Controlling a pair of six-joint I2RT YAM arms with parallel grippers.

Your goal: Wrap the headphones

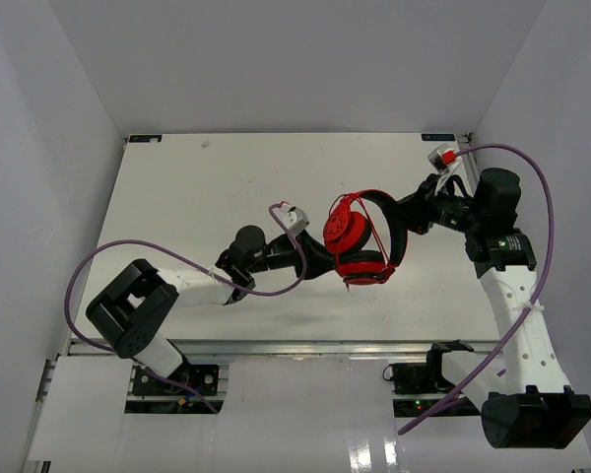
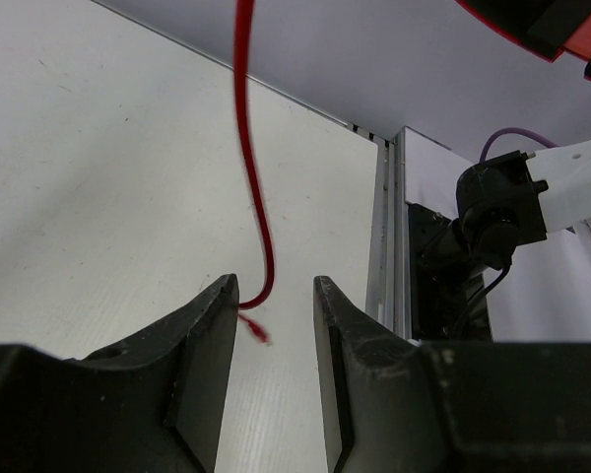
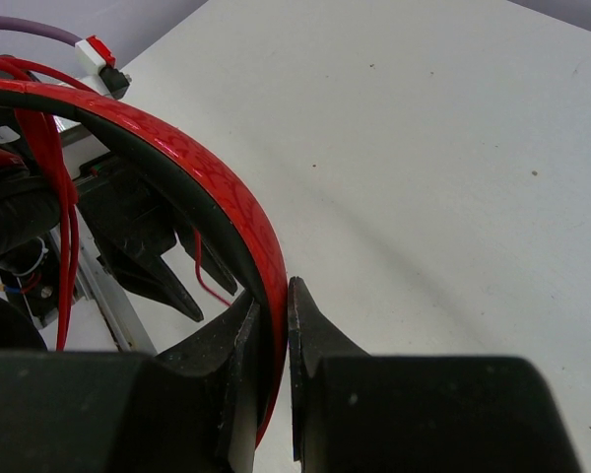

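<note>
The red headphones (image 1: 358, 239) hang above the middle of the table, with the thin red cable looped several times around them. My right gripper (image 1: 402, 221) is shut on the red and black headband (image 3: 202, 182), which sits clamped between its jaws (image 3: 273, 296). My left gripper (image 1: 318, 258) sits just left of and below the earcups. In the left wrist view it is open (image 2: 276, 291). The loose cable end (image 2: 253, 158) hangs down between the jaws and curls by the left fingertip (image 2: 227, 291), not clamped. Cable loops (image 3: 54, 168) show beside the headband.
White walls close in the table on three sides. An aluminium rail (image 2: 384, 246) runs along the near table edge, with the right arm's base (image 2: 492, 212) in front of it. Thick purple robot cables (image 1: 537, 187) arc over both arms. A small mark (image 1: 205, 145) lies at the back.
</note>
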